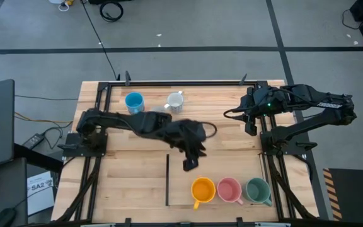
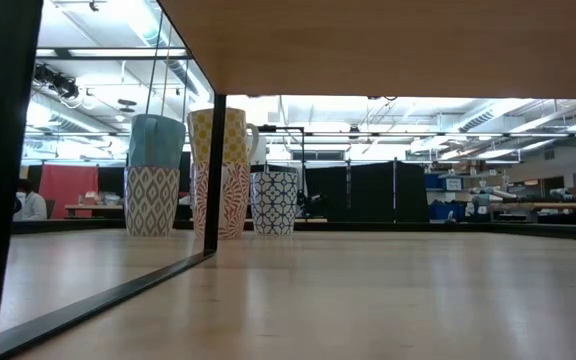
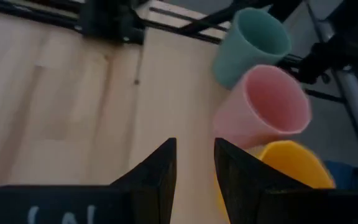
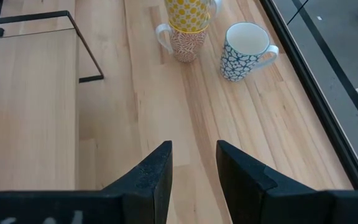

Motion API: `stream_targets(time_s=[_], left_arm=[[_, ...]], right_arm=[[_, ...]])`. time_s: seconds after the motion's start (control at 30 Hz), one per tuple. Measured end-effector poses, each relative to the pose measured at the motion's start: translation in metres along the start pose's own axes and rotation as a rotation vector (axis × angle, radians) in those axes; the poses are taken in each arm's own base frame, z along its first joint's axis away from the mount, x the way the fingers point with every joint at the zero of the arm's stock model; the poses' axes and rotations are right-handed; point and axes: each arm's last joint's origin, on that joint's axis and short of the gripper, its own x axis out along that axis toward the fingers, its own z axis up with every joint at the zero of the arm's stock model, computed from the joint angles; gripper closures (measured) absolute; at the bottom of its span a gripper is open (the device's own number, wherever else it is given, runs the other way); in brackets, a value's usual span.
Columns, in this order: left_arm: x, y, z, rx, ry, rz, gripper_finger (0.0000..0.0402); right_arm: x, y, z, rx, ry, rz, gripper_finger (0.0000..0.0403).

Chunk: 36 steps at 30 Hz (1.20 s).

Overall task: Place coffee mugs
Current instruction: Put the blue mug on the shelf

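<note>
From above, three mugs stand in a row at the lower centre of the frame, just beside one another: the orange mug [image 1: 202, 189], the pink mug [image 1: 229, 189] and the green mug [image 1: 258, 190]. These look placed. At upper centre-left the blue mug [image 1: 134, 101] and a white mug [image 1: 175, 101] wait near the table's far edge, well apart from the row. The left gripper [image 1: 190, 163] hangs over the middle of the frame, just above and left of the orange mug, near a thin black bar [image 1: 167, 180]. The right gripper [image 1: 251, 125] sits at the upper right, by its own base.

At table height, stacked patterned mugs stand at the left of the frame: a teal-topped stack [image 2: 154, 174], a yellow-topped stack [image 2: 221, 172] and a single blue-patterned mug [image 2: 275, 202]. Neither gripper shows here.

The left wrist view has the three coloured mugs at the upper right; the fingers [image 3: 160, 177] stand a little apart with nothing between them.

The right wrist view shows the yellow-topped stack and the blue-patterned mug at top centre; its fingers [image 4: 157, 174] are likewise slightly parted and empty.

Judging by this, three mugs are set and at least five probably remain, though the stacks make the count uncertain.
</note>
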Motion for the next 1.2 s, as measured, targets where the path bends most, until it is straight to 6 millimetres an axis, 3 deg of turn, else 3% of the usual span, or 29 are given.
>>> stream_targets(time_s=[0.13,0.33,0.67,0.9,1.2], left_arm=[[-0.027,0.024,0.004,-0.027,0.034,0.063,0.0287],[-0.085,0.07,0.006,-0.064,0.099,0.208,0.0287],[-0.187,0.15,-0.024,-0.273,0.301,0.561,0.0287],[-0.215,0.203,-0.054,-0.456,0.344,0.684,0.0287],[-0.207,0.252,-0.1,-0.654,0.488,0.757,0.0287]], right_arm=[[0.0,0.0,0.0,0.0,0.001,0.0,0.0273],[0.0,0.0,0.0,0.0,0.001,0.0,0.0273],[0.0,0.0,0.0,0.001,-0.004,-0.001,0.0273],[0.0,0.0,0.001,0.002,-0.008,0.0,0.0273],[0.0,0.0,0.001,0.0,-0.008,0.0,0.0273]])
